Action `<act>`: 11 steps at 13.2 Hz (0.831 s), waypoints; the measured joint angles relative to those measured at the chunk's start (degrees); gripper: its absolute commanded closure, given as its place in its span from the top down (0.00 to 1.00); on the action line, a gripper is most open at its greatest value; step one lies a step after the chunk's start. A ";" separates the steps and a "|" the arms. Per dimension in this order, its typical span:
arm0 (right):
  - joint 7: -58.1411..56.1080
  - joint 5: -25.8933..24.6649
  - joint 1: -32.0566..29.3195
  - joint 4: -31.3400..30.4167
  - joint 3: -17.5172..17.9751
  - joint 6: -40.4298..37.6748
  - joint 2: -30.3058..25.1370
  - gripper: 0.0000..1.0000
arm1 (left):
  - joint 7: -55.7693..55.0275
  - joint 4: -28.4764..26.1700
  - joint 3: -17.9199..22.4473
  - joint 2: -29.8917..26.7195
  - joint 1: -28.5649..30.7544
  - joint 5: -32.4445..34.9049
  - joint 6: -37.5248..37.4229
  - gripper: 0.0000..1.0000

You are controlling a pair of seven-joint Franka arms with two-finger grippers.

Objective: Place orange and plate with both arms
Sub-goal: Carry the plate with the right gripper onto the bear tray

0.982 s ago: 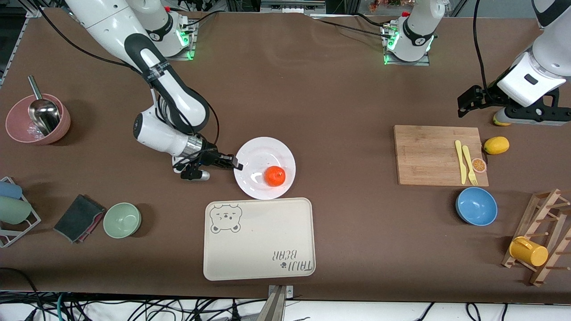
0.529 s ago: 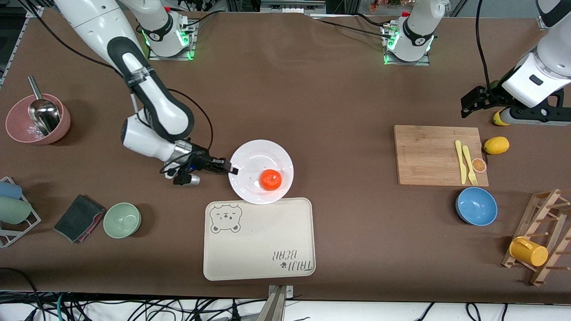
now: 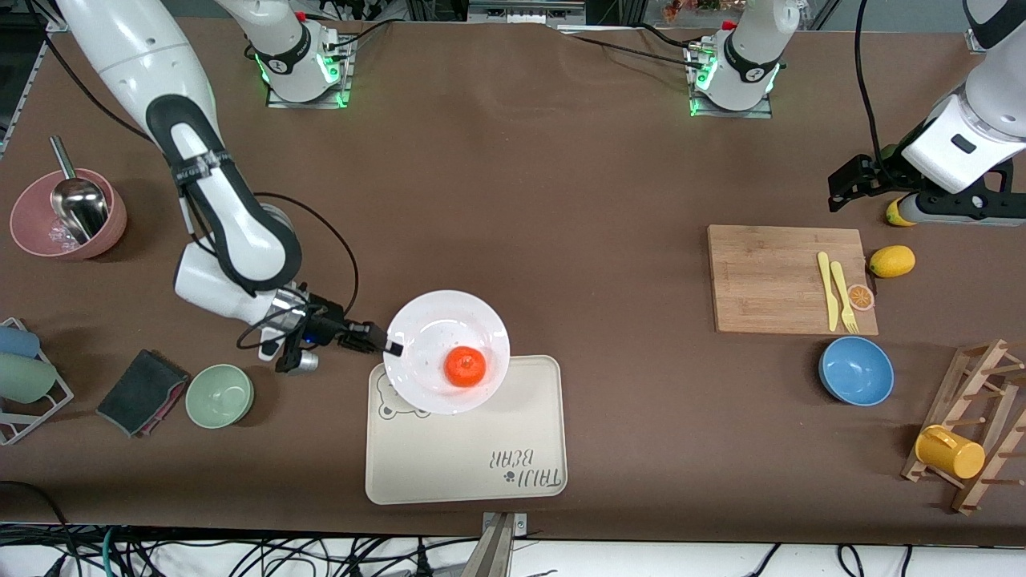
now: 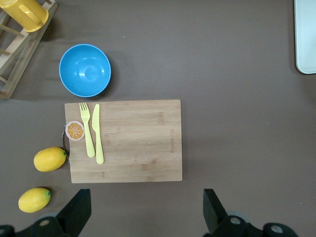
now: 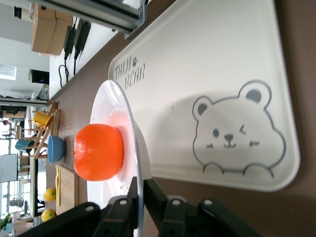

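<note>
The white plate hangs level over the cream tray's bear-print corner, with the orange resting on it. My right gripper is shut on the plate's rim at the side toward the right arm's end. In the right wrist view the rim runs between the gripper's fingers, the orange sits on the plate and the tray lies below. My left gripper waits open and empty above the table beside the cutting board, its fingers wide apart in the left wrist view.
A cutting board with a yellow knife, fork and an orange slice lies at the left arm's end, with a lemon, blue bowl and a rack holding a yellow mug. A green bowl, dark cloth and pink bowl lie at the right arm's end.
My right gripper has carried the plate and orange from over the bare table to over the tray's bear corner. The left arm shifted slightly a second ago and has since held still.
</note>
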 measured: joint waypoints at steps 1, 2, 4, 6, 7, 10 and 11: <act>-0.33 0.00 -0.08 2.83 -0.05 0.01 2.59 0.00 | 0.00 0.00 0.00 0.00 0.00 0.00 0.00 1.00; -0.75 0.00 -0.16 5.25 -0.16 0.01 4.73 0.00 | 0.00 0.01 0.00 0.00 0.00 0.00 0.00 1.00; -1.56 0.00 -0.27 9.01 -0.29 0.01 8.17 0.00 | 0.00 0.02 0.00 0.00 0.00 0.00 0.00 1.00; -2.74 0.00 -0.27 11.58 -0.37 0.01 11.02 0.00 | 0.00 0.03 0.00 0.01 0.00 -0.01 0.00 1.00; -3.41 0.00 -0.28 12.55 -0.38 0.01 12.30 0.00 | 0.00 0.04 0.00 0.01 0.00 -0.01 0.00 1.00; -4.25 0.00 -0.27 13.87 -0.38 0.01 14.40 0.00 | 0.00 0.03 0.00 0.01 0.00 -0.01 0.00 1.00; -4.28 0.00 -0.26 13.94 -0.39 0.02 14.57 0.00 | 0.00 0.04 0.00 0.01 0.00 -0.01 0.00 1.00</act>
